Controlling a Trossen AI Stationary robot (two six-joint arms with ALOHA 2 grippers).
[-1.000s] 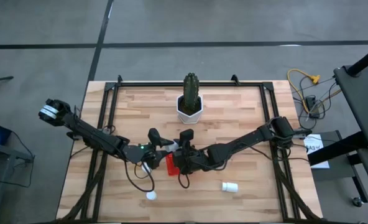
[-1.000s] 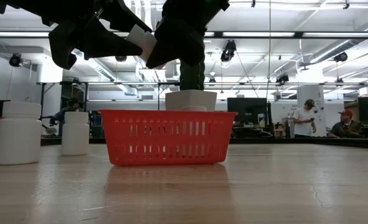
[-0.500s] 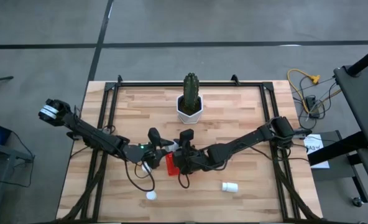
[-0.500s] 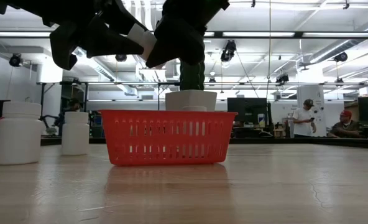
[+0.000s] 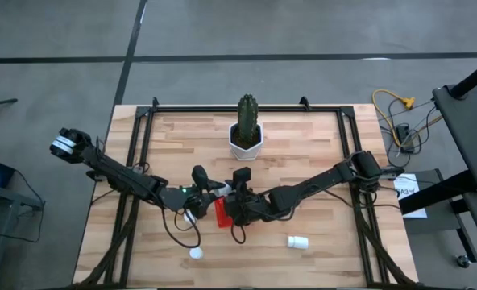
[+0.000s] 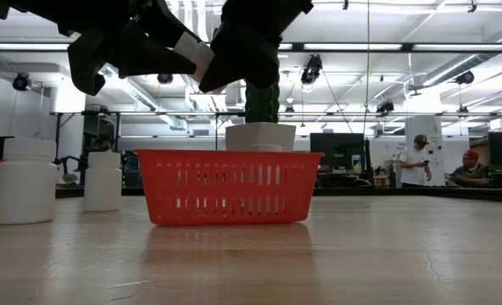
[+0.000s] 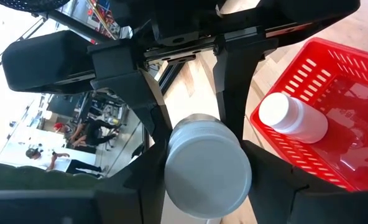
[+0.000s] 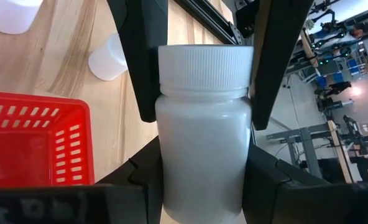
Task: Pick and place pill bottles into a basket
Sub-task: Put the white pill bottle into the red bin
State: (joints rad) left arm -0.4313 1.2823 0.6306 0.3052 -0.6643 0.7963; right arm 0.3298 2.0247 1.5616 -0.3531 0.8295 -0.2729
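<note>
Surface, high view: pale wooden table (image 5: 319, 153) on a grey floor; white cactus pot (image 5: 245, 143) near the far edge.
Basket, high view: red basket (image 5: 220, 212) mid-table, mostly hidden under both wrists.
Grippers, high view: left gripper (image 5: 200, 203) just beside the basket's left edge; right gripper (image 5: 237, 205) over the basket; about equally near.
Loose bottles, high view: upright bottle (image 5: 196, 253) near the front edge; lying bottle (image 5: 298, 241) at front right, well apart from both grippers.
Low view: two standing bottles (image 6: 26, 180) left of the basket; both grippers above the rim, white bottle (image 6: 198, 58) between the dark fingers, clear of the basket.
Left wrist view: fingers clamped on a pill bottle (image 7: 207, 165), cap toward the lens; basket below and beyond, one bottle (image 7: 293, 117) lying inside.
Right wrist view: fingers clamped on an upright bottle (image 8: 204, 127); basket corner (image 8: 38, 143) just beside it.
Coming move, judged: both grippers hold the same bottle above the basket edge, so the right opens and draws away while the left keeps it.
</note>
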